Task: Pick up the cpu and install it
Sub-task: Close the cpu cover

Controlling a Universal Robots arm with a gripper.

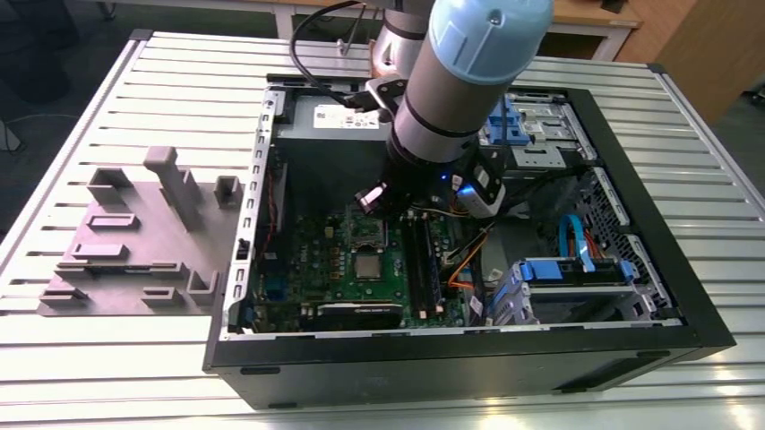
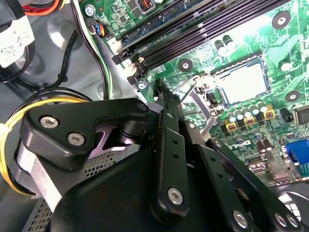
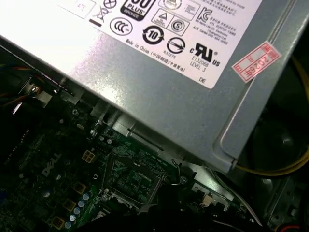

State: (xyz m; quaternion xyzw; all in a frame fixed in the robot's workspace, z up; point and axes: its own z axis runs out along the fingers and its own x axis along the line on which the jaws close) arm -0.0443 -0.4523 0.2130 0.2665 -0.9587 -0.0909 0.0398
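Cpu [image 2: 243,83]: small flat silvery-grey square on green motherboard [image 2: 251,29].

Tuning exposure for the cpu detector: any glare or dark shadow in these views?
Second wrist view: glare washes out the cpu. First wrist view: the white label is blown out; the motherboard under the grey box sits in deep shadow. Exterior view: even light on the table, the case interior dimmer.
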